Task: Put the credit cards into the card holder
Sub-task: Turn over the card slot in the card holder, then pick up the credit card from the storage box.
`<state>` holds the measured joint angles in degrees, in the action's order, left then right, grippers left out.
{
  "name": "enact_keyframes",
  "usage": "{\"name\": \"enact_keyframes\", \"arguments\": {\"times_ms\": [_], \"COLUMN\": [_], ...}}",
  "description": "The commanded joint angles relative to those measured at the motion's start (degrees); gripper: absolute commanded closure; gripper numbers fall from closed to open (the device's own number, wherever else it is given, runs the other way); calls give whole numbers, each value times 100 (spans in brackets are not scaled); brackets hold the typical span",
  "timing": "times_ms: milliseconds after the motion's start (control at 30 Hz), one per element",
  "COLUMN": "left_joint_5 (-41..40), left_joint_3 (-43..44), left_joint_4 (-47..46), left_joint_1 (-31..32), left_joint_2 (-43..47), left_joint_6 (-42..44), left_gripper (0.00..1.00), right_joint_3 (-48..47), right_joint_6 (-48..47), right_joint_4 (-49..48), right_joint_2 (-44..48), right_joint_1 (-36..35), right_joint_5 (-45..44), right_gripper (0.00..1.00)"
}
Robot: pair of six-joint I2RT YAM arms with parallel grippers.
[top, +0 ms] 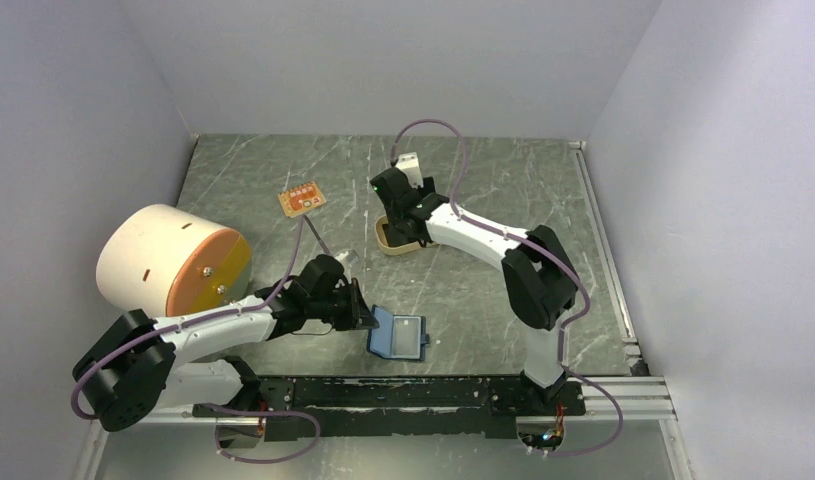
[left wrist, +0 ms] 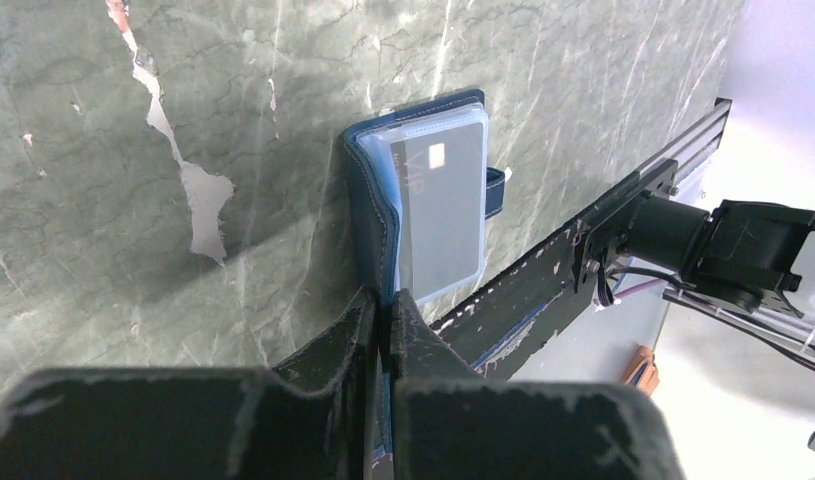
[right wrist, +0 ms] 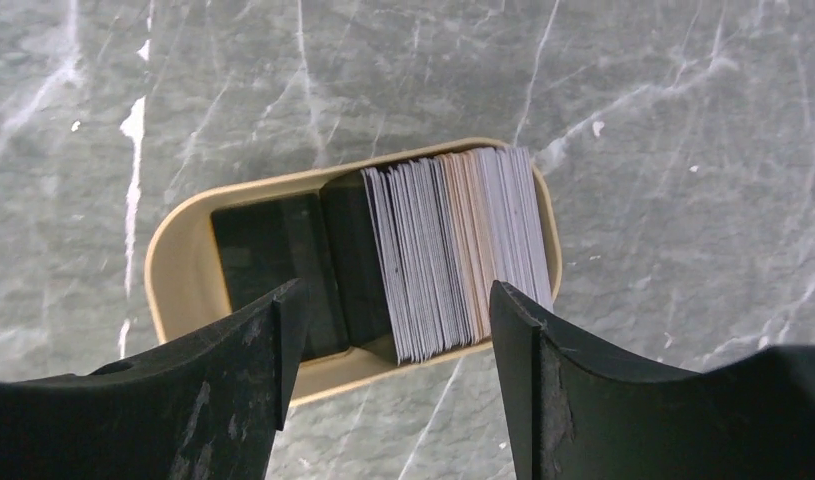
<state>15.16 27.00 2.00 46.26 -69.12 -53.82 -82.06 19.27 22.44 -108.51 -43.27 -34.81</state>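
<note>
Right claw (right wrist: 398,295) hangs wide open over the tan tray (right wrist: 178,270) with nothing in it. The cards (right wrist: 453,240) stand on edge, packed at one end of the tray; the other end is bare. Left claw (left wrist: 385,305) is clamped tight on the near edge of the card holder (left wrist: 433,190), which lies open on the tabletop (left wrist: 133,200) by the front rail, well apart from the tray. One card looks to be already behind a clear sleeve.

I judge the step in hand is picking a card. I'd drop straight down with one finger in the bare end against the stack's face and the other tip slipped in only a card or so deep, then close gently. The risks are grabbing the whole wad or shoving the tray. The left claw should just hold firm.
</note>
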Motion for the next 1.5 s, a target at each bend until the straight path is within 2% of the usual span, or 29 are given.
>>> {"name": "enact_keyframes", "arguments": {"times_ms": [0, 433, 733, 1133, 1467], "left_joint_5": [-101, -108, -78, -59, -64], "left_joint_3": [-76, -170, -148, -190, -191], "left_joint_4": [63, 40, 21, -15, -33], "left_joint_1": [-38, -36, -38, -38, -34], "left_joint_2": [176, 316, 256, 276, 249], "left_joint_6": [33, -2, -10, -55, -49], "left_gripper": [91, 91, 91, 91, 91], "right_joint_3": [-587, -929, -828, -818, -856], "right_joint_6": [-349, -550, -615, -659, -663], "right_joint_4": [407, 572, 493, 464, 480], "right_joint_2": [-610, -1271, -1111, -973, -927], "right_joint_1": [44, 81, 99, 106, 112], "right_joint_5": [-642, -941, -1055, -989, -910], "right_gripper": [30, 31, 50, 58, 70]}}
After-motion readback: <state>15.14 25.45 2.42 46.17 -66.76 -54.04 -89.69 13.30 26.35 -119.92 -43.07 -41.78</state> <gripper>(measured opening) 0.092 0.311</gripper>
